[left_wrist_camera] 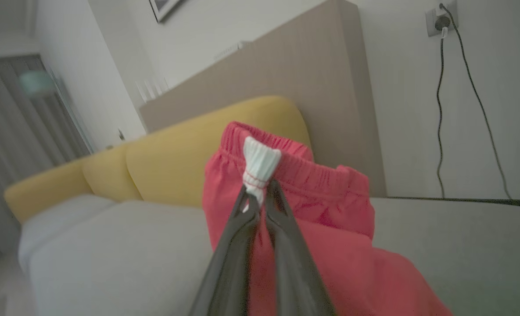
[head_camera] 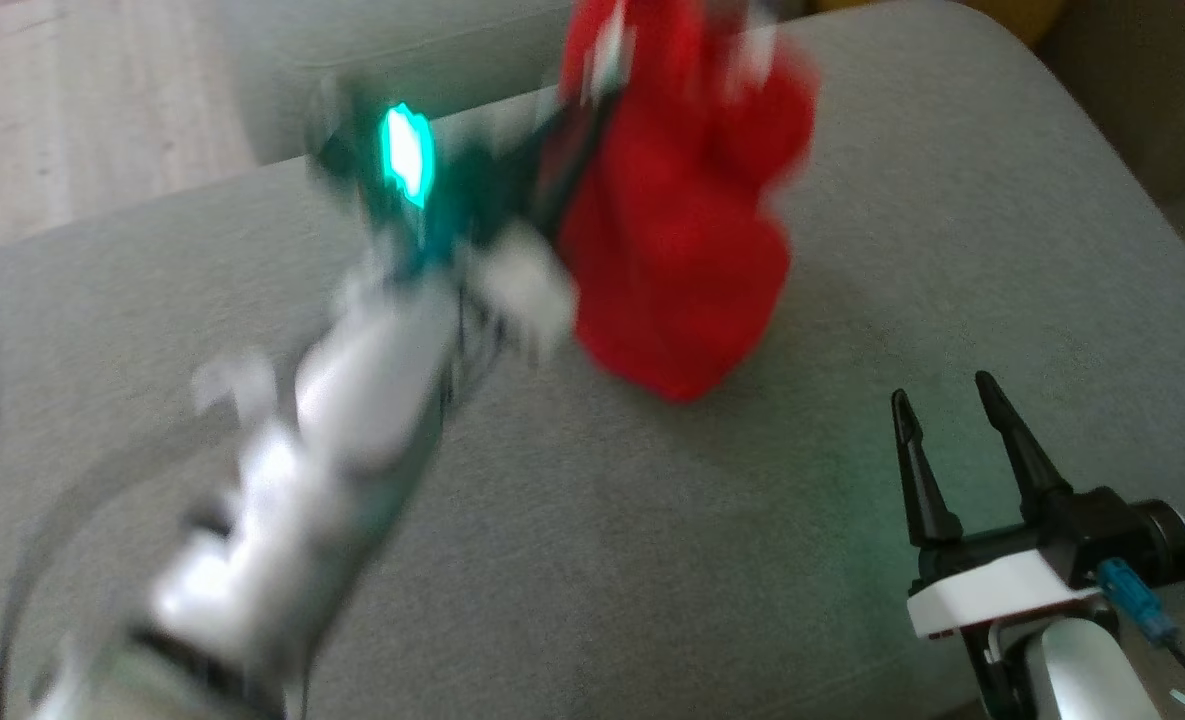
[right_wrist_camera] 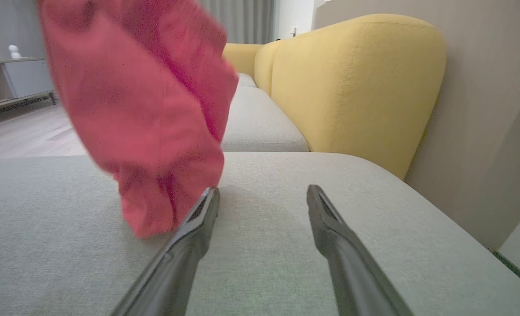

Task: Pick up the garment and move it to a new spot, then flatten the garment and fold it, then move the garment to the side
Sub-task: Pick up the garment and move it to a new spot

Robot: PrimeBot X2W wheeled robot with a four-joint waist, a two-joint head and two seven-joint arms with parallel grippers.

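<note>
Shorts (left_wrist_camera: pixel 330 210) hang from the left tool (left_wrist_camera: pixel 260 193), clamped on their waistband (left_wrist_camera: pixel 306 169) to carry them across the sofa seat (right_wrist_camera: pixel 66 197); the right tool (right_wrist_camera: pixel 262 195) hovers low, jaws apart.

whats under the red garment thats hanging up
Beneath the hanging garment lies the grey sofa cushion. Whether its lowest fold touches the cushion is unclear, and the patch behind that fold is covered.

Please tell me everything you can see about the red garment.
The red garment looks like soft, thin cloth shorts with a gathered elastic waistband and a white stripe. It hangs crumpled, waistband uppermost, held up by the left end effector, which is shut on the white stripe at the waistband. Its lower end seems to touch the grey sofa cushion.
</note>
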